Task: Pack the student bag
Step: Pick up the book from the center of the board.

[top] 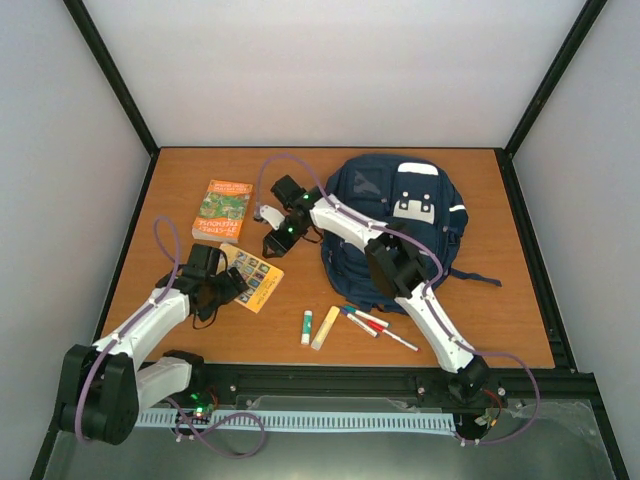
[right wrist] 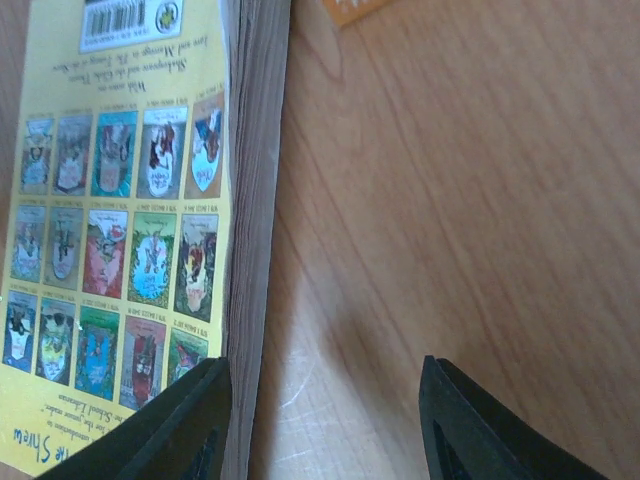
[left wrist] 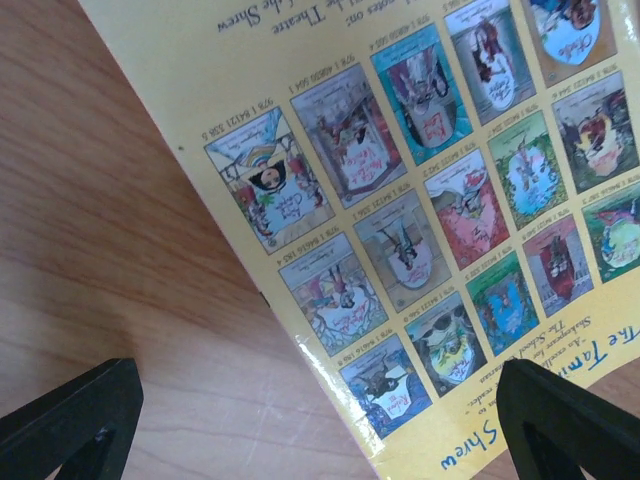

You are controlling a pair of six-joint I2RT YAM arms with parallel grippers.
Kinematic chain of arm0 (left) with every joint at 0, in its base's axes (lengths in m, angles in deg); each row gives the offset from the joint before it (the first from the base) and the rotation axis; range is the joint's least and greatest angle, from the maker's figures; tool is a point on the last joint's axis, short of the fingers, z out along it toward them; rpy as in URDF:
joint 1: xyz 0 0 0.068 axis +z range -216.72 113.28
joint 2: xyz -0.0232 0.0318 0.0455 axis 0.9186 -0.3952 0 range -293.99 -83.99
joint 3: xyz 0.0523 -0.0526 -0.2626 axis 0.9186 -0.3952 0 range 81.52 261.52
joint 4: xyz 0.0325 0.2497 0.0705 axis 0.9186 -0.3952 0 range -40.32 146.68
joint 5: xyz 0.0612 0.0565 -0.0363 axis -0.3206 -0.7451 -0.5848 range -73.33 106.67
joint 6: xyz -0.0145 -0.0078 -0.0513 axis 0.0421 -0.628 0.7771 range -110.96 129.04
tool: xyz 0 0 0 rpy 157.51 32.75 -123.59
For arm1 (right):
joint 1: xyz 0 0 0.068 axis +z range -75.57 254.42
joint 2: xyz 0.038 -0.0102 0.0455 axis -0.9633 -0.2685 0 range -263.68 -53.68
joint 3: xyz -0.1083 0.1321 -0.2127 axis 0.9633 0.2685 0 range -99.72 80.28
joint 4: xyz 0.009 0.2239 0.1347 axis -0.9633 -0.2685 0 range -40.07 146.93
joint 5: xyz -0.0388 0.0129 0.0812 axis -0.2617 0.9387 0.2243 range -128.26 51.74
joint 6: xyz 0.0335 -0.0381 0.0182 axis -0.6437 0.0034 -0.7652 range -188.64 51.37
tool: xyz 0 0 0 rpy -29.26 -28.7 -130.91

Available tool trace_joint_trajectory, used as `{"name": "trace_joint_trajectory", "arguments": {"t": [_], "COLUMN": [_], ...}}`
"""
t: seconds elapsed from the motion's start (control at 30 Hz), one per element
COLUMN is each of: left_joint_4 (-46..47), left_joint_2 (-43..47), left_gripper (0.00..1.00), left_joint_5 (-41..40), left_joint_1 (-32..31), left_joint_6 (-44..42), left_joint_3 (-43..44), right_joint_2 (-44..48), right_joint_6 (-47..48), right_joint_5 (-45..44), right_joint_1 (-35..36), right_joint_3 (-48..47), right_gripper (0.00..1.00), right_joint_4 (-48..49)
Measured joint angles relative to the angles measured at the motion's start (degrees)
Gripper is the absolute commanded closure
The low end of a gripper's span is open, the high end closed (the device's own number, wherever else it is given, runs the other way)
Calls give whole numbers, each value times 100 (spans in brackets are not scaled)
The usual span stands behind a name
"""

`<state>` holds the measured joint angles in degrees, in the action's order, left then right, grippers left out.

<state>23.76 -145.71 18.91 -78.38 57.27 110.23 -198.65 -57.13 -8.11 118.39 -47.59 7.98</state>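
Left tool (left wrist: 318,368) stands released, its two black fingers spread as wide as they go. One finger (left wrist: 75,420) is over bare wood and the other over the glossy cover near a corner of the thin yellow paperback book (top: 252,277), which lies on the wooden table (top: 500,300) at a slant. The book's back cover faces up and shows rows of small coloured cover pictures with blue lettering near the corner. Nothing is between the fingers but the book's corner and the table below.

Right tool (right wrist: 325,365) reaches across from the other side and hangs at the far edge of the same yellow book. Its fingers are partly parted and hold nothing: one sits above the book's page edge, the other over bare wood, with open table between them.

Farther back on the table lies the large navy-blue fabric backpack with a white buckled patch (top: 440,240), to the right of centre, flat on its back with dark straps trailing toward the right. The right arm's links pass over its left part.

Behind the yellow book, right up against its corner, rests a thick orange and green paperback (top: 222,210). Near the front edge of the table, in front of the backpack, lie a small white glue stick (top: 307,327), a cream-coloured stick (top: 325,327) just beside it, and several marker pens (top: 372,325) close together.
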Motion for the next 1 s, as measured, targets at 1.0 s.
{"name": "trace_joint_trajectory", "arguments": {"t": [1.0], "left_joint_4": [164], "left_joint_2": [103], "left_gripper": [0], "left_joint_5": [57], "left_joint_1": [0], "left_joint_6": [13], "left_joint_3": [-66], "right_joint_2": [-59], "right_joint_6": [-483], "right_joint_5": [-494], "right_joint_1": [461], "right_joint_3": [-31], "right_gripper": [61], "right_joint_4": [-26]}}
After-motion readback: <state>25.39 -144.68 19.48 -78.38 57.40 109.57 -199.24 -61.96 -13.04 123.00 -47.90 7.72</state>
